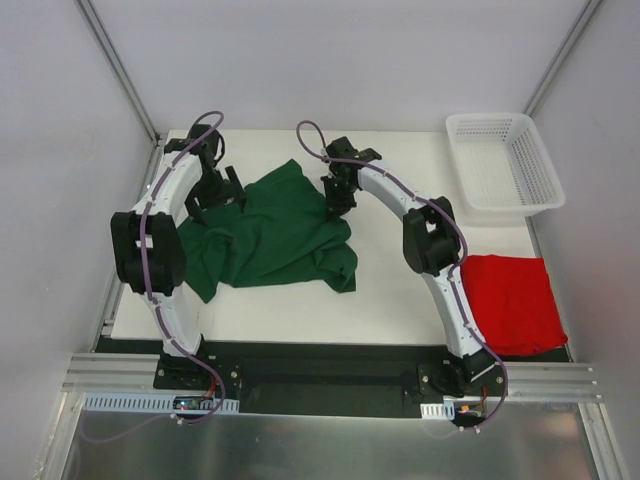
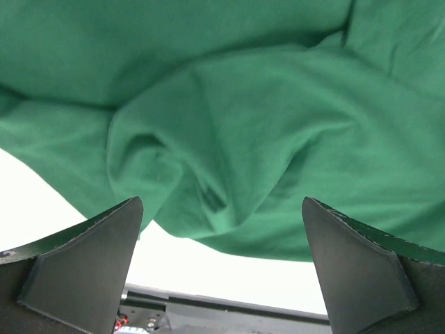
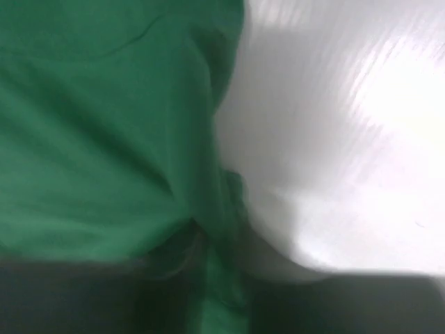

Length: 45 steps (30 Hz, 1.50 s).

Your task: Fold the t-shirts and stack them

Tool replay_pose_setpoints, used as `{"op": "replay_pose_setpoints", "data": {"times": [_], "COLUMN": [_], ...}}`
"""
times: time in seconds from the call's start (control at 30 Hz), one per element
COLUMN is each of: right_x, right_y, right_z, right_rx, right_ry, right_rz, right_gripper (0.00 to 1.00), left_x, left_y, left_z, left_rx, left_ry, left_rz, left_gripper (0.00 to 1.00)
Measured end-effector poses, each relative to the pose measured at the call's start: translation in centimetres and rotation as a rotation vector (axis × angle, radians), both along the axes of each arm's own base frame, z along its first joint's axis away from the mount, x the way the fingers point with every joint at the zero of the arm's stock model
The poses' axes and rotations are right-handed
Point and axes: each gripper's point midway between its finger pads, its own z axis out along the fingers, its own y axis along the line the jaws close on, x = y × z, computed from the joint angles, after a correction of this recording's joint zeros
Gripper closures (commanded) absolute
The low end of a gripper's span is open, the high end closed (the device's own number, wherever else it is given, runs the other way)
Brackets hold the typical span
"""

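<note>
green shirt [image 1: 275, 230] crumpled mid-tabletop [image 1: 400, 290], soft, limp, light. My left fingers [image 2: 83, 271] apart over its 10 o'clock edge; right fingers [image 1: 337, 203] at 2 o'clock, nearly closed on the cloth. I'd pinch hem corners, not the bunched middle

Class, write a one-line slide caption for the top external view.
Left gripper and right gripper flank a crumpled green t-shirt; red t-shirt and white basket sit at right.

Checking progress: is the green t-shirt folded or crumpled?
Crumpled, not folded: the green t-shirt lies bunched in loose wrinkles on the table, edges uneven.
</note>
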Motion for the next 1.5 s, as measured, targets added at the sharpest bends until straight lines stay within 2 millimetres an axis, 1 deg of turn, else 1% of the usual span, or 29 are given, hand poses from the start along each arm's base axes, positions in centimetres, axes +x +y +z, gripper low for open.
{"op": "replay_pose_setpoints", "data": {"times": [0.07,0.17,0.23,0.3,0.4,0.47,0.53,0.6,0.63,0.67,0.7,0.73,0.77,0.8,0.83,0.87,0.9,0.93,0.97,1.03,1.1,1.13,1.2,1.23,1.3,1.33,1.37,1.47,1.5], "right_x": [0.4,1.1,1.1,1.0,0.3,-0.8,-2.8,-6.3,-8.2,-10.6,-13.2,-16.6,-20.5,-23.4,-26.8,-30.0,-32.2,-33.6,-33.9,-33.0,-30.6,-28.8,-26.1,-25.0,-23.1,-22.3,-21.6,-19.2,-18.3], "right_y": [0.5,0.9,0.8,0.6,0.5,0.3,0.1,0.3,0.4,0.5,0.6,0.4,-0.2,-0.8,-1.6,-2.7,-3.8,-4.7,-5.2,-5.3,-4.7,-4.5,-4.7,-5.1,-5.3,-5.3,-5.3,-4.5,-4.3], "right_z": [0.4,1.4,2.0,3.4,6.9,10.3,14.3,18.6,19.8,20.9,21.3,21.0,20.0,18.9,17.3,15.9,14.7,14.1,14.2,15.4,17.6,18.8,19.9,20.0,19.0,17.9,16.5,11.4,9.3], "right_rx": [0.021,0.039,0.039,0.044,0.069,0.094,0.130,0.182,0.196,0.215,0.232,0.238,0.223,0.206,0.180,0.138,0.092,0.057,0.045,0.065,0.119,0.139,0.155,0.144,0.114,0.092,0.068,-0.013,-0.047], "right_ry": [-0.008,-0.040,-0.050,-0.064,-0.095,-0.119,-0.147,-0.164,-0.158,-0.143,-0.116,-0.068,0.015,0.090,0.182,0.290,0.373,0.434,0.459,0.432,0.335,0.250,0.118,0.070,0.004,-0.007,0.001,0.047,0.070], "right_rz": [-0.013,-0.018,-0.020,-0.022,-0.018,-0.007,0.021,0.081,0.112,0.158,0.211,0.272,0.336,0.382,0.439,0.481,0.505,0.518,0.509,0.488,0.448,0.418,0.362,0.333,0.291,0.276,0.263,0.236,0.226], "right_gripper": [0.99,0.99,0.99,0.99,0.99,0.99,0.99,0.99,0.98,0.98,0.97,0.87,0.73,0.47,0.31,0.25,0.13,0.04,0.04,0.04,0.04,0.04,0.04,0.04,0.04,0.04,0.04,0.04,0.04], "left_x": [-1.1,-1.9,-2.2,-2.4,-2.8,-2.9,-3.0,-2.9,-2.8,-2.7,-2.7,-2.7,-2.7,-2.7,-2.7,-2.7,-2.7,-2.7,-2.7,-2.7,-2.8,-2.8,-2.8,-2.8,-2.8,-2.9,-2.9,-3.5,-3.7], "left_y": [-0.1,-0.3,-0.4,-0.5,-0.8,-0.9,-1.0,-1.2,-1.3,-1.3,-1.3,-1.4,-1.4,-1.4,-1.5,-1.5,-1.6,-1.6,-1.7,-1.7,-1.7,-1.7,-1.7,-1.7,-1.7,-1.7,-1.8,-1.7,-1.7], "left_z": [0.2,0.8,1.0,0.9,0.4,0.2,0.1,0.1,0.1,0.1,0.2,0.2,0.2,0.2,0.2,0.3,0.3,0.5,0.6,0.9,1.3,1.5,1.9,2.1,2.3,2.4,2.4,2.3,2.2], "left_rx": [-0.009,-0.023,-0.032,-0.040,-0.055,-0.059,-0.063,-0.075,-0.080,-0.082,-0.085,-0.086,-0.087,-0.089,-0.091,-0.095,-0.099,-0.102,-0.103,-0.103,-0.103,-0.103,-0.104,-0.106,-0.108,-0.110,-0.111,-0.112,-0.112], "left_ry": [-0.003,-0.022,-0.031,-0.037,-0.026,-0.021,-0.020,-0.025,-0.028,-0.030,-0.031,-0.031,-0.031,-0.031,-0.033,-0.033,-0.035,-0.038,-0.042,-0.051,-0.062,-0.068,-0.081,-0.086,-0.094,-0.095,-0.098,-0.096,-0.093], "left_rz": [-0.002,-0.007,-0.010,-0.012,-0.016,-0.017,-0.018,-0.021,-0.022,-0.023,-0.023,-0.024,-0.024,-0.024,-0.025,-0.026,-0.027,-0.029,-0.030,-0.033,-0.034,-0.035,-0.036,-0.036,-0.037,-0.037,-0.038,-0.038,-0.037], "left_gripper": [0.00,0.01,0.01,0.01,0.01,0.01,0.01,0.01,0.01,0.01,0.01,0.01,0.01,0.01,0.01,0.01,0.01,0.01,0.01,0.01,0.01,0.01,0.01,0.01,0.01,0.01,0.01,0.01,0.01]}}
